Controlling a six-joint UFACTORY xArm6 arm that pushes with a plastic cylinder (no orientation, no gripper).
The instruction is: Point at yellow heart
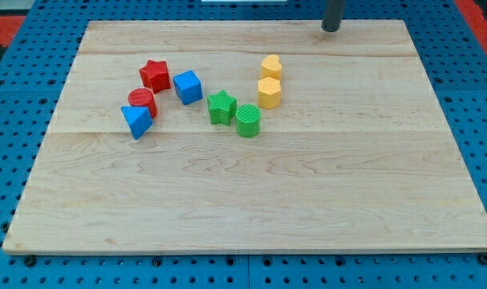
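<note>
Nearest the view's bottom, the pale wooden board surface (251,209) lies bare of blocks; everything sits in its farther half. Taking the yellow heart-shaped plastic block (271,66) as the landmark: well off to its left and nearer are the blue triangular block (136,121) and the red cylinder block (142,100), touching each other. Just nearer than the heart and to its left sit the green cylinder block (248,121) and the green star block (221,107), pressed side by side. The yellow hexagonal block (269,92) sits directly nearer than the heart, touching it or nearly so. Left of the heart stand the blue cube block (188,87) and, beyond that, the red star block (155,75).

The heart looks small, light, stiff and smooth-sided, so I would judge it slides at the least nudge; pointing asks for no hold at all, only an approach from its far, open side.

Farther off and to the heart's right, the end effector is a plain dark rod with nothing to open or close; my tip (330,30) rests at the board's far edge, apart from every block.
</note>
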